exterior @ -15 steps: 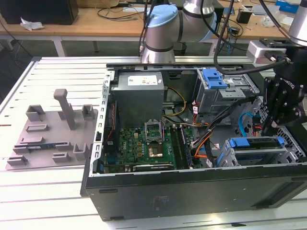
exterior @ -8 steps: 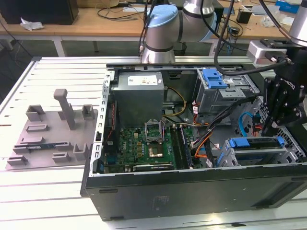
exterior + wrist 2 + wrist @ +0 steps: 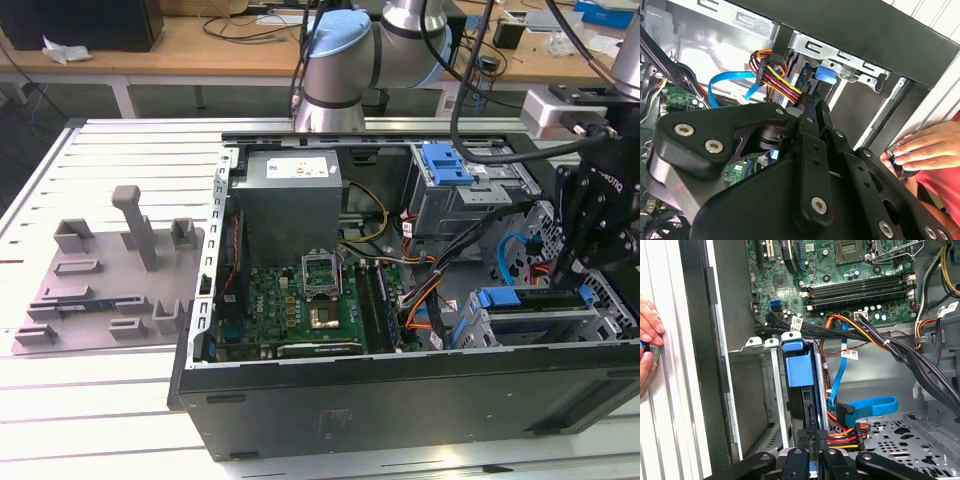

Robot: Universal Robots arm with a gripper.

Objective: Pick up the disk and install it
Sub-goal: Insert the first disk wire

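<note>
One disk (image 3: 799, 371) stands on edge in one drive cage (image 3: 781, 405), its long axis pointing straight away from the claw (image 3: 815, 439), which is pinched narrow on its near end.

My arm (image 3: 335, 70) stood at the far side in the exterior view, grey-and-blue joints held high; my wrist (image 3: 560, 108) bent over at that view's right; my gripper (image 3: 572, 262) hung below it, pointing downward; in both wrist views its black body spread broad in the foreground.
</note>
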